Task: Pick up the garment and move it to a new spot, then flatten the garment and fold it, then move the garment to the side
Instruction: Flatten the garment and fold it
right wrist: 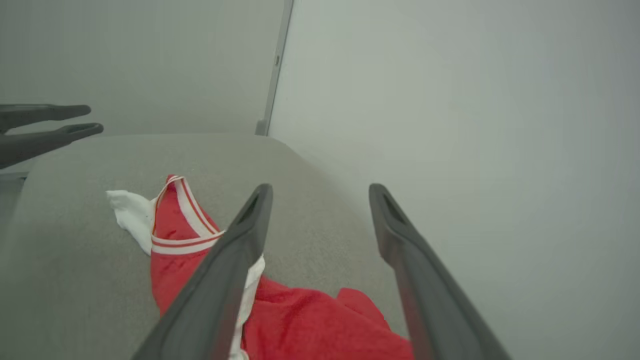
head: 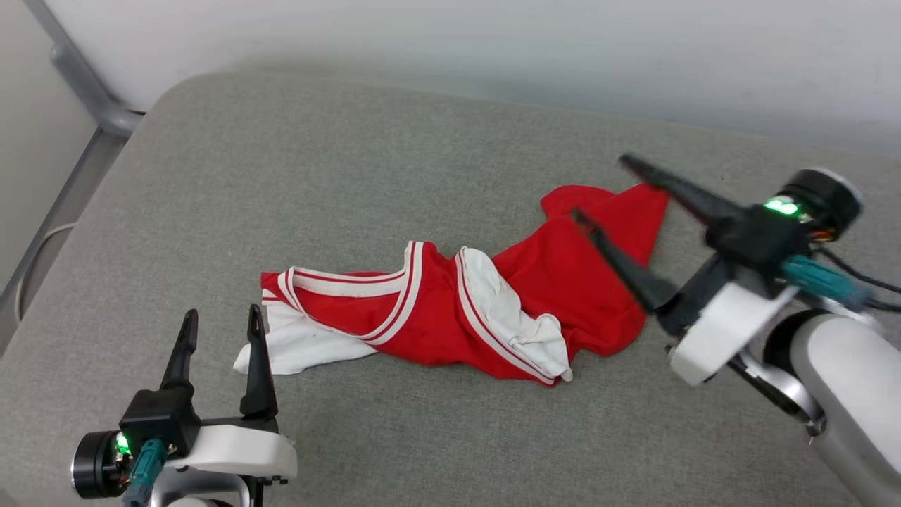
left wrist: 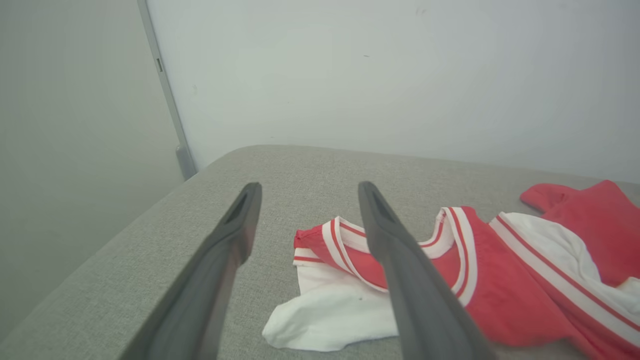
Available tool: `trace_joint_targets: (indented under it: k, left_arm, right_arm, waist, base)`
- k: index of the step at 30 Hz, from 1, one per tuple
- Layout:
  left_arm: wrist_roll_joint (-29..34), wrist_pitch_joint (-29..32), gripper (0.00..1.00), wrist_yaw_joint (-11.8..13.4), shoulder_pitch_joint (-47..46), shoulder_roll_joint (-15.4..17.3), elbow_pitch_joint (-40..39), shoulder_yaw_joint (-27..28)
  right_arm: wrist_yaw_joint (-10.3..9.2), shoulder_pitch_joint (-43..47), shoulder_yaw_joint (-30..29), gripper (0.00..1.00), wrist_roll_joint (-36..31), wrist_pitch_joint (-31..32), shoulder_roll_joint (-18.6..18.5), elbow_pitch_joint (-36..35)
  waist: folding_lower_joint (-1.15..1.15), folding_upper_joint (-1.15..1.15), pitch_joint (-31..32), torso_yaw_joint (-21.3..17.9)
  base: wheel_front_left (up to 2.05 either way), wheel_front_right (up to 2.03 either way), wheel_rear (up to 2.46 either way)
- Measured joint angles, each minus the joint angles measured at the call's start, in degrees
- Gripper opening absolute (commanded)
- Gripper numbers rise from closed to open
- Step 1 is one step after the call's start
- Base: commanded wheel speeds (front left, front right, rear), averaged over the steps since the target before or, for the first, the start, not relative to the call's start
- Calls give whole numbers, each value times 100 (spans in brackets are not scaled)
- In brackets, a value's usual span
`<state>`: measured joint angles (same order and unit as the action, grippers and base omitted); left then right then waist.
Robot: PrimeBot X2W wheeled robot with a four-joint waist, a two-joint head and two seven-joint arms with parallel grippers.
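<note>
Hanging spread w/ nothing between them, the left jaws sit at lower left of head view, tips up. Their inner finger [head: 257, 366] is just beside the white sleeve [head: 303, 348] at the shirt's [head: 436, 320] left end; contact unclear. The right jaws are also spread wide and blurred in head view, angled in from the right over the shirt's red end. One finger [head: 619, 264] crosses the red cloth, the other runs by its far corner; no grip. Shirt lies crumpled, stretched left-right across mid of the grey surface [head: 317, 162], striped trim [head: 338, 284] up, second sleeve [head: 514, 310] bunched near centre. Beyond: pale wall [head: 493, 35] at back, metal rail [head: 88, 88] off the surface's far-left corner, well apart from shirt.
</note>
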<state>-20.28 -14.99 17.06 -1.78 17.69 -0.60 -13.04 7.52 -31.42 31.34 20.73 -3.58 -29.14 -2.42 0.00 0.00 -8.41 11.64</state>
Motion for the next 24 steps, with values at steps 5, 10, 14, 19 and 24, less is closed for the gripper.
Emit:
trace_joint_targets:
  k: [5,10,14,19,24]
  left_arm:
    - [349,-5,100,-258,0,-366,-19,268]
    - [624,-8,100,-501,-15,-719,-11,477]
    - [810,-7,100,-676,-73,-971,5,630]
    - [1029,-7,100,-913,-195,-1300,10,789]
    - [1082,-8,100,-1000,-313,-1430,14,799]
  right_arm:
    - [1,-812,1583,100,1087,1296,-608,-26]
    - [1,-1615,2938,100,1791,2294,-1035,-24]
    - [1,-2158,3819,100,2217,2929,-1145,53]
    - [1,-2577,4186,100,2398,3782,-1122,189]
    - [0,-2292,4200,100,2194,4374,-978,183]
  waist:
    - [0,0,-152,144]
    - [0,0,-339,281]
    - [0,0,-508,395]
    - [0,0,-835,631]
    - [0,0,-1108,821]
  base:
    - [0,0,0]
    - [0,0,0]
    - [0,0,0]
    - [0,0,0]
    - [0,0,0]
